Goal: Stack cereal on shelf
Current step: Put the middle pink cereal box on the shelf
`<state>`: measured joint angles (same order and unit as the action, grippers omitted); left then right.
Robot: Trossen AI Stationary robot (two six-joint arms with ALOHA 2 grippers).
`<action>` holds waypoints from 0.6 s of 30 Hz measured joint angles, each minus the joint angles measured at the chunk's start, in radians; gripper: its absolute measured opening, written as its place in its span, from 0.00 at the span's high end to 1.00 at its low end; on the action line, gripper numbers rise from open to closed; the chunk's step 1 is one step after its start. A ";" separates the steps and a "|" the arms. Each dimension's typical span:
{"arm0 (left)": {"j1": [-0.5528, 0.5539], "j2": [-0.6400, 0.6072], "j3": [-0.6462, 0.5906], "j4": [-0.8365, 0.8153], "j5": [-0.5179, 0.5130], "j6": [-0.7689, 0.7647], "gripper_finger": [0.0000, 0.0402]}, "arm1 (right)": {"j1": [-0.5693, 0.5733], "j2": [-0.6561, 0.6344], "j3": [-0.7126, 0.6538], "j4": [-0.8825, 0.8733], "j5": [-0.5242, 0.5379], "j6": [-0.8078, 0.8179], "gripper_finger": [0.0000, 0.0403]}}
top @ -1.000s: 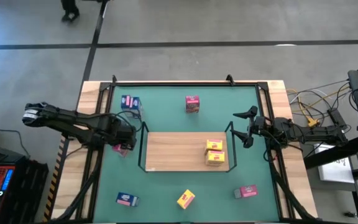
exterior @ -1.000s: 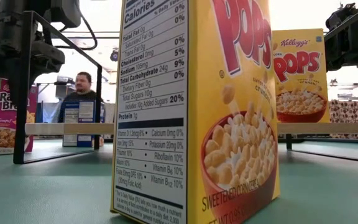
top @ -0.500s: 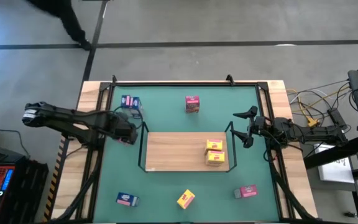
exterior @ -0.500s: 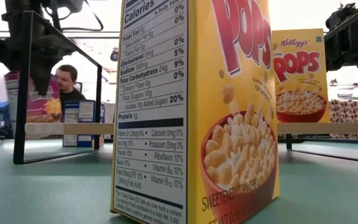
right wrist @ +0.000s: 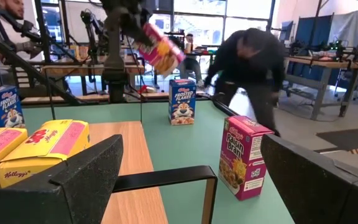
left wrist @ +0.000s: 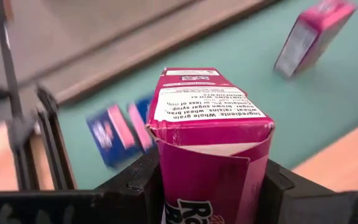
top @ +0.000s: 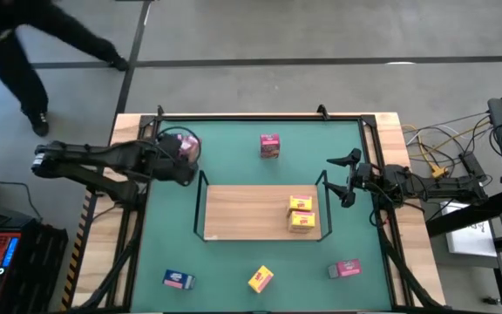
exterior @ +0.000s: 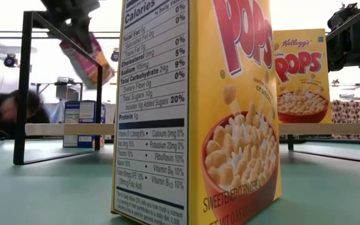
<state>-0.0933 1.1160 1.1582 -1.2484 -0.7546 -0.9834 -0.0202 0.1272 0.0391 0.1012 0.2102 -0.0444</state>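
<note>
Two yellow cardboard cereal boxes (top: pixel 301 214) stand upright, one just behind the other, near the right end of the flat light-wood shelf board (top: pixel 242 214) with thin black metal rails; around it on the matte green tabletop (top: pixel 234 262) stand or lie five more small rectangular boxes: an upright magenta box at the far middle (top: pixel 269 146), a blue box at the near left (top: pixel 178 279), a tilted yellow box at the near middle (top: pixel 261 279), a magenta box at the near right (top: pixel 345 269), and a blue box at the far left (right wrist: pixel 181 101), plain in the right wrist view but hidden under the arm from above.

The left gripper (top: pixel 184 150) is clamped on a pink glossy cardboard box (left wrist: pixel 209 134), its dark fingers (left wrist: pixel 135 186) pressed against both narrow sides; in the low view the box hangs tilted in the air above the black rail; from above it sits over the far-left corner of the table, beside the shelf's left rail.

Half a second ago that gripper and its box were nearer the shelf's left end and lower; now they are farther back and raised.

The right gripper (top: pixel 345 179) hovers by the shelf's right rail, fingers spread apart, unchanged; a dark-clothed person (top: pixel 16 52) bends on the floor beyond the table.
</note>
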 joint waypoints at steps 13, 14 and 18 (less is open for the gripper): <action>0.000 0.159 0.172 0.177 0.077 0.447 0.65 | 0.000 0.000 0.000 0.000 0.000 0.000 0.08; -0.001 0.178 0.181 0.178 0.097 0.461 0.65 | 0.000 0.000 0.000 0.000 0.000 0.000 0.08; -0.005 0.252 0.227 0.179 0.213 0.471 0.65 | 0.000 0.000 0.000 0.000 0.000 0.000 0.08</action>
<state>-0.0981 1.3678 1.3851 -1.0693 -0.5414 -0.5120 -0.0204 0.1272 0.0391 0.1013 0.2104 -0.0444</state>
